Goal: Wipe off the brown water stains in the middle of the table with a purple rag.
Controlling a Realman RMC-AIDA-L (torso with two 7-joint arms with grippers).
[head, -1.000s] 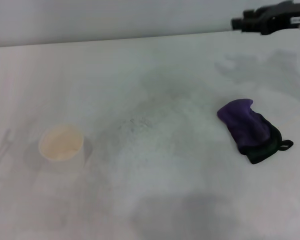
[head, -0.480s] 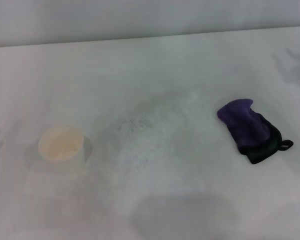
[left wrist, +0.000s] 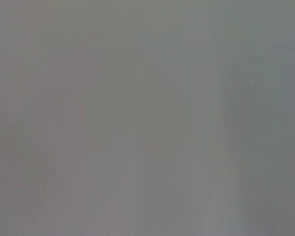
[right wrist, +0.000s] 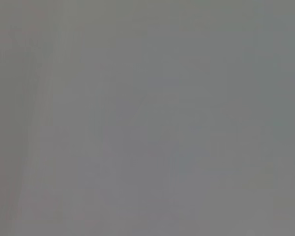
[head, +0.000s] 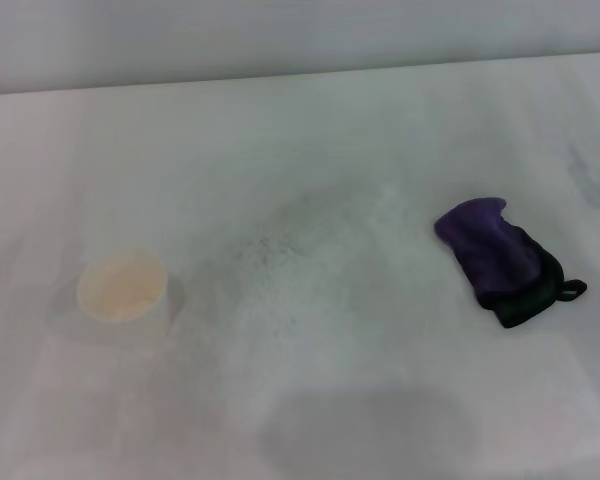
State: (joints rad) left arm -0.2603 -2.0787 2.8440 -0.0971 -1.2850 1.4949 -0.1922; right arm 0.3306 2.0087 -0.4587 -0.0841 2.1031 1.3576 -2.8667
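Observation:
The purple rag [head: 500,258] lies bunched on the right of the white table [head: 310,150], its black edge and loop toward the near right. No light-brown stain shows; the table's middle carries only a faint grey speckled smudge [head: 275,255]. Neither gripper is in the head view. Both wrist views show only plain grey with no fingers or objects.
A cream-white paper cup [head: 122,287] stands upright at the left of the table. The table's far edge [head: 300,72] runs across the top of the head view against a grey wall.
The right arm, seen at the far right corner one second ago, has left the head view. The rag and cup have not moved.

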